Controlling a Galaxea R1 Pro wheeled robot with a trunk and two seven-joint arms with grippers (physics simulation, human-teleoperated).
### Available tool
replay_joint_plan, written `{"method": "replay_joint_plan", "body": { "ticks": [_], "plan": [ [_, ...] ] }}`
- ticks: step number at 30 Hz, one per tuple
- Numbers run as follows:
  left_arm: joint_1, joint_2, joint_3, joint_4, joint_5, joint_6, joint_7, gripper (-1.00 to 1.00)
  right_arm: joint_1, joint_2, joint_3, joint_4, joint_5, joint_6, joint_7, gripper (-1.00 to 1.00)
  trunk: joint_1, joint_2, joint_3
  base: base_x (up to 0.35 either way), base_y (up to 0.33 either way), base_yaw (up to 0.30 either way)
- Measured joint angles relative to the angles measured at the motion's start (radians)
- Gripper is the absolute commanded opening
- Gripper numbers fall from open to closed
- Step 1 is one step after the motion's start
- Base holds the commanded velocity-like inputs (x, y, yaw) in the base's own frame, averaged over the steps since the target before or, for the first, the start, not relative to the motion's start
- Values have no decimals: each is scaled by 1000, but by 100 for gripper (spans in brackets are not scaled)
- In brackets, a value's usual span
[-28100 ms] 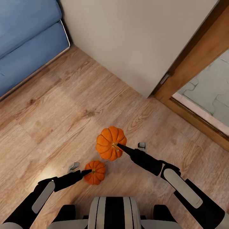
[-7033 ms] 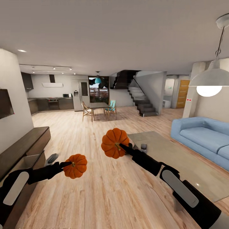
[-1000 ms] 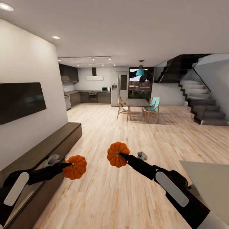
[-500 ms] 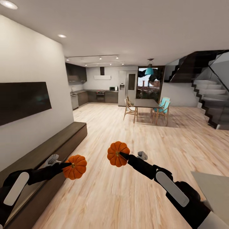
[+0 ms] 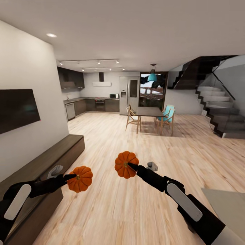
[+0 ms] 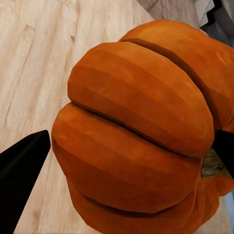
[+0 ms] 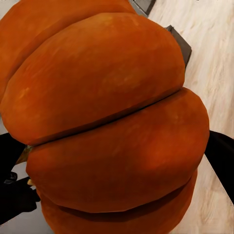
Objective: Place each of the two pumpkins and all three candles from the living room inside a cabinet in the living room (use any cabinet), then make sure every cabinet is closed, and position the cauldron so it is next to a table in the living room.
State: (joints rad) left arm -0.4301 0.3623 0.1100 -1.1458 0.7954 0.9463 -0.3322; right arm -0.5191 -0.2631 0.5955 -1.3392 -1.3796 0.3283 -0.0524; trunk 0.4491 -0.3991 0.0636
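Each arm carries a ribbed, matte orange pumpkin above the pale plank floor [image 5: 136, 217]. The left fingers [image 5: 69, 177] clamp one pumpkin [image 5: 80, 179] beside the long dark-wood cabinet [image 5: 51, 160], and the right fingers [image 5: 131, 166] clamp the other pumpkin [image 5: 126, 165] around its body. A corner of the glossy grey desk [image 5: 226, 204] shows to the right.

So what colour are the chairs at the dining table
One chair is teal; the other chair is light wood, clearest in the head view.

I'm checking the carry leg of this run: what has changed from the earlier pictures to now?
Mostly the view: the robot left the floor corner by the blue sofa and turned toward the long dark cabinet, which now runs along its left side. The sofa has gone out of sight; the kitchen and stairs lie ahead. Unchanged: the left gripper holds one pumpkin and the right gripper the other pumpkin, both held off the floor.
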Motion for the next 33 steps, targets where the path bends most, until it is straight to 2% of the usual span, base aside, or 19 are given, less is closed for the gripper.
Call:
{"method": "replay_joint_plan", "body": {
  "ticks": [33],
  "plan": [
    [1, -1, -1, 0, -4, 0, 1, -100, 0, 0, -2, 0, 0, -8, -1, -100, 0, 0, 0, 331, 0, -1]
  ]
}}
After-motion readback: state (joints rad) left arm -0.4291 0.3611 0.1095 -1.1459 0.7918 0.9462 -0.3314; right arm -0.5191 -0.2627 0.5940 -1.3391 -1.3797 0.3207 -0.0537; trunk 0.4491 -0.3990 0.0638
